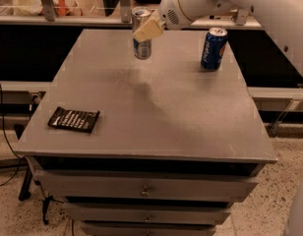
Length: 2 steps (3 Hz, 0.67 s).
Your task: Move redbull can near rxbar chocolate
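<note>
The redbull can [141,47] is a slim silver can with blue patches, held upright a little above the far middle of the grey table [161,117]. My gripper [147,30] is shut on its upper part; one cream fingertip [148,29] lies across the can's front. The white arm comes in from the upper right. The rxbar chocolate [74,119] is a flat black wrapper with white lettering, lying near the table's front left corner, far from the can.
A wider blue Pepsi can [213,48] stands at the far right of the table. Drawers [144,191] sit under the tabletop. A counter with clutter runs behind the table. Cables hang at the left side.
</note>
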### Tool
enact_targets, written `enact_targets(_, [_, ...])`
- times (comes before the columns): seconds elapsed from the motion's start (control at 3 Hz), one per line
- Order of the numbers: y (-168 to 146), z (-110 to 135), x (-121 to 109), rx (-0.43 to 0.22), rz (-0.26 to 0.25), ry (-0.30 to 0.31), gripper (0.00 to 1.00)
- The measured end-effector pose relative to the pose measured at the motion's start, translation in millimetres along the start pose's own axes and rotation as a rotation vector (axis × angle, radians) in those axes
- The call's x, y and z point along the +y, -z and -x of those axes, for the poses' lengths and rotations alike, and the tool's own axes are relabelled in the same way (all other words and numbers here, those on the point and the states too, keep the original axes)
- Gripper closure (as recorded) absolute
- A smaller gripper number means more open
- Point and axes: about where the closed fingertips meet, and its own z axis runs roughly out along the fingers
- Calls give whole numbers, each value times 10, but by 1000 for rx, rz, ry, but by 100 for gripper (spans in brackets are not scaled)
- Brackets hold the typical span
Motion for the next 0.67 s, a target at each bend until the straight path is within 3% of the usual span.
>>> enact_targets(0.67, [-47,135,849,-35,291,58,100])
